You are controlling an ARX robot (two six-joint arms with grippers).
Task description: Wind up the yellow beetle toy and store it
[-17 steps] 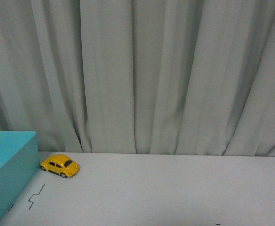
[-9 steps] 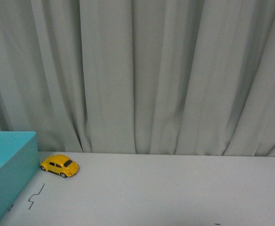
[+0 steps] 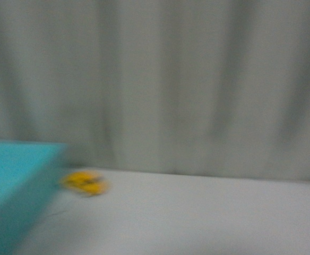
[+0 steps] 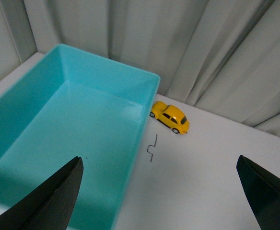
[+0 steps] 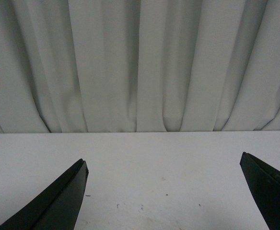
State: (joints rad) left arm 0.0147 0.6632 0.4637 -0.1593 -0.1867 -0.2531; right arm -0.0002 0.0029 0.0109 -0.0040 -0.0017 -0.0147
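The yellow beetle toy [image 3: 85, 183] shows as a blurred yellow patch on the white table, just right of the turquoise box [image 3: 11, 180]. In the left wrist view the toy [image 4: 169, 117] stands on its wheels beside the box's far right corner [image 4: 149, 96]. My left gripper [image 4: 161, 191] is open and empty, well short of the toy, over the box's right wall. My right gripper [image 5: 164, 191] is open and empty over bare table facing the curtain. Neither gripper shows in the front view.
A grey curtain [image 3: 187, 85] hangs behind the table. The open turquoise box holds nothing in the left wrist view. A small dark squiggle mark [image 4: 152, 152] lies on the table near the box. The front view is blurred.
The front view has gone blurred, and the box and toy now sit a little further right and higher in it. The toy still stands beside the box.
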